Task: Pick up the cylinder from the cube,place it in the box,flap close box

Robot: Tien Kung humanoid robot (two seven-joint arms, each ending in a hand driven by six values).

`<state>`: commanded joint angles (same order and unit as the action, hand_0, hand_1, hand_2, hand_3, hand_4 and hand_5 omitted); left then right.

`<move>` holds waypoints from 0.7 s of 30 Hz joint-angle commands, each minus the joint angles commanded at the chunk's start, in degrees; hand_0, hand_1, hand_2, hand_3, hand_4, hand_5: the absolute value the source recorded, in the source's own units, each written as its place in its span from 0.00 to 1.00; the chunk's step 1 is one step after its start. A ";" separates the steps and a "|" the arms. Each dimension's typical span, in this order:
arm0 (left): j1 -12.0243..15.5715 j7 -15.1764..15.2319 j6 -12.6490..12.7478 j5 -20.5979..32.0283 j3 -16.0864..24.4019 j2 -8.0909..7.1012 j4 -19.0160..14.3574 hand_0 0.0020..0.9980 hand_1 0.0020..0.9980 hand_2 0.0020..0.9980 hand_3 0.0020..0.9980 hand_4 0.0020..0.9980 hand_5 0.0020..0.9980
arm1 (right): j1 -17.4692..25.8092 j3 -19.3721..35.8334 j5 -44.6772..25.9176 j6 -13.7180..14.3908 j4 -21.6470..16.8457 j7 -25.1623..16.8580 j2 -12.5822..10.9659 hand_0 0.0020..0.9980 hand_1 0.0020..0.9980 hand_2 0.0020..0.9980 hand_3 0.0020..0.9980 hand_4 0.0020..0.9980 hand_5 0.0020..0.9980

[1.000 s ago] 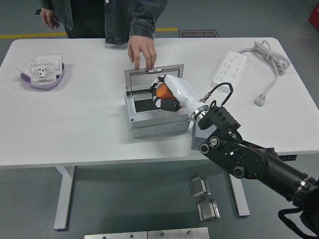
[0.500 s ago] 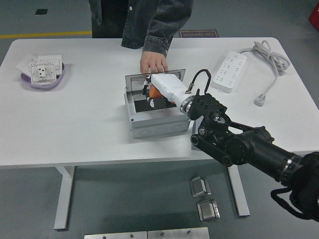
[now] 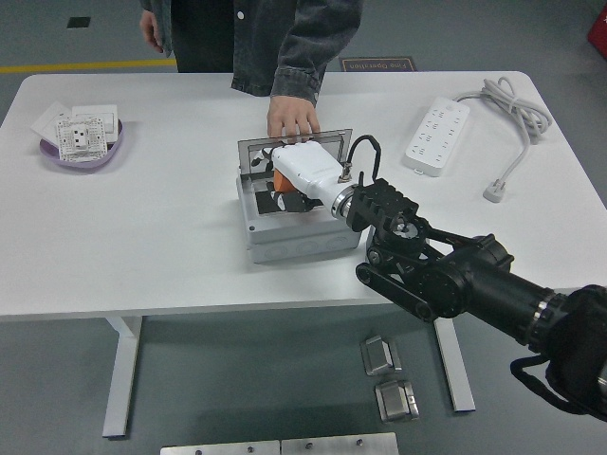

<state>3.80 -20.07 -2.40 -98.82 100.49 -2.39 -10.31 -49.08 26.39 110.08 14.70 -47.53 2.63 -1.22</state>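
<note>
The white table (image 3: 142, 246) stood on white legs (image 3: 121, 374) over a grey-green floor (image 3: 57, 379). A yellow line (image 3: 66, 66) ran on the floor behind the table's far left corner, w/ a dark vent (image 3: 80, 21) beyond it. A dark mat with red print (image 3: 377, 64) lay behind the far edge. Two metal blocks (image 3: 389, 379) sat on the floor under the near edge, approx. right of centre, and flat metal plates (image 3: 280, 445) lay nearer. Light was even, no hard shadows.
</note>
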 joint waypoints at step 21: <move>0.53 0.21 0.12 -0.01 0.35 0.58 0.00 0.71 0.73 0.69 0.84 0.55 0.11 | 2.24 2.00 -8.35 1.49 -9.14 -0.33 -7.17 0.56 0.56 0.69 0.91 0.92 0.26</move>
<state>4.33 -19.85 -2.27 -98.82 100.84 -1.81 -10.31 -46.84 28.39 101.73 16.19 -56.66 2.29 -8.40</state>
